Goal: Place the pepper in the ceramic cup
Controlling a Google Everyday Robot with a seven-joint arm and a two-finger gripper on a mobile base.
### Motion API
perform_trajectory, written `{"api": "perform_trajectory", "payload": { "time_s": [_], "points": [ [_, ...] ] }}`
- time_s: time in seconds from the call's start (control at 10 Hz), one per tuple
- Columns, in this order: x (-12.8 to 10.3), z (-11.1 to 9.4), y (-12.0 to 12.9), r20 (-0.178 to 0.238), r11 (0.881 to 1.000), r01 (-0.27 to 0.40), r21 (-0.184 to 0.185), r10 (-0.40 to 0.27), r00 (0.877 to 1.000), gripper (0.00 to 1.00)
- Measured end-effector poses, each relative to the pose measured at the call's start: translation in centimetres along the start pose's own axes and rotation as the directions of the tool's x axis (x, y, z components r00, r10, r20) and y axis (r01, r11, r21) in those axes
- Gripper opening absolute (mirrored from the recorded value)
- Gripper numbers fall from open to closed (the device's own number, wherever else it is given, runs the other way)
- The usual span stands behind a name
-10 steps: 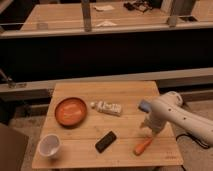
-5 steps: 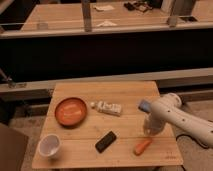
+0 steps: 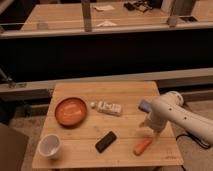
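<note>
Six things sit on the surface [image 3: 125,92]: the pepper [image 3: 142,146] near the front right, the ceramic cup [image 3: 50,146] well apart at front left, an orange plate [image 3: 70,111], a white tube [image 3: 107,107], a black block [image 3: 105,141] and a blue block. The end effector [image 3: 149,126] hangs just behind the pepper, seemingly clear of it; how wide it stands I cannot tell.

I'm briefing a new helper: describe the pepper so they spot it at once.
On the square wooden table, look to the near right corner. Just in front of the white arm's gripper lies the small tapered orange-red pepper; the black block to its left is dark and rectangular.
</note>
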Motion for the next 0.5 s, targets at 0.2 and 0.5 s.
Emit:
{"api": "perform_trajectory", "payload": {
  "time_s": [0.2, 0.5],
  "points": [
    [-0.5, 0.6, 0.5, 0.018, 1.000, 0.005, -0.002, -0.005, 1.000, 0.41],
    [-1.3, 3.9, 1.3, 0.025, 0.999, 0.046, -0.008, -0.046, 0.999, 0.72]
  ]
}}
